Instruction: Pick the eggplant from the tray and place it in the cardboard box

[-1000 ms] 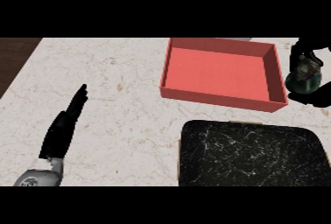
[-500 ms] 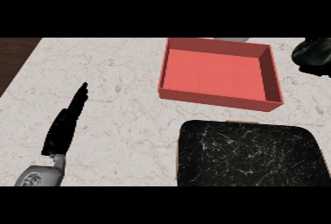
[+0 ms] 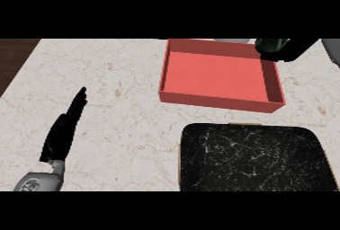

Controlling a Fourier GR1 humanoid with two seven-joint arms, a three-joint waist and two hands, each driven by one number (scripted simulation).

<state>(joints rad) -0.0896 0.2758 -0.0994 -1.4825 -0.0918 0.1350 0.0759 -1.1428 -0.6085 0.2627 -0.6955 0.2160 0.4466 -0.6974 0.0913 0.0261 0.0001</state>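
- Right hand (image 3: 282,48) at the upper right of the frame, over the far right corner of the box (image 3: 222,99); only a dark mass showing there, cut by the top edge.
- Cannot tell how far open that hand is, nor surely what it has hold of.
- Eggplant not clearly seen: perhaps part of the dark, glossy, greenish-black lump at the upper right, but not separable from the hand; long axis impossible to read.
- No eggplant on the tray (image 3: 252,157), a black, scratched slab at the lower right; judged from that, pick likely done and carry under way.
- Box red-pink, shallow, open-topped, nothing lying inside, just above the tray and near its upper edge.
- Relation for the coming move: open floor of the box down and to the left of the right hand; a short shift that way, then a lowering, probably needed before release.
- Right hand far the nearer to the box; left hand (image 3: 63,130) well apart at the lower left, fingers straight and pointing toward the top of the frame, holding nothing, resting above the counter (image 3: 113,67).
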